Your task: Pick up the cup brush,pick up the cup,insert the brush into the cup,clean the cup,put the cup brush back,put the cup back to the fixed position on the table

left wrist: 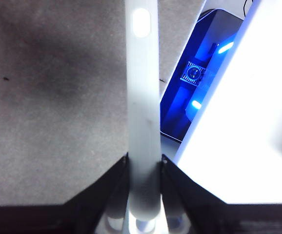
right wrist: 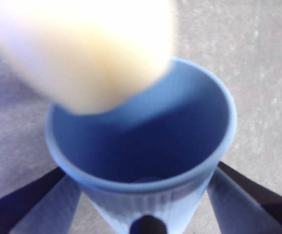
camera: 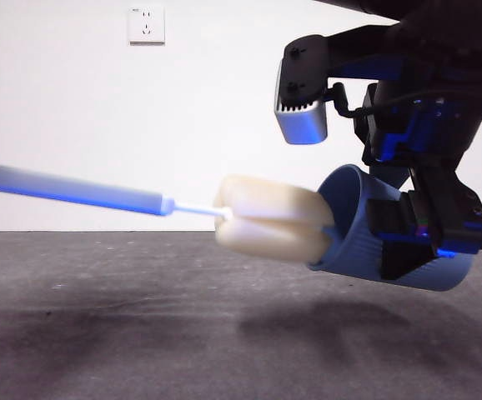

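Front view: the blue cup hung above the table, tipped nearly onto its side, mouth facing the brush. The right gripper came down from the upper corner, big and dark, its black jaws clamped across the ribbed body of the cup toward the base. A silver-grey block on the arm sat just above the cup's rim.

The cup brush ran in from the opposite edge, handle slightly tilted, white tip leading into the cream-yellow sponge head. The far end of the sponge was touching or just inside the cup's rim; most of the head was still outside. Both things cast soft shadows on the table beneath, neither touching it.

Left wrist view: the left gripper had its jaws closed narrow on the flat grey handle, one jaw on each side. A blue-lit device lay beyond, beside a bright white surface.

Right wrist view: looked straight into the open cup, jaws pressed against its outer wall either side. The sponge head, blurred, overlapped the rim at one side.
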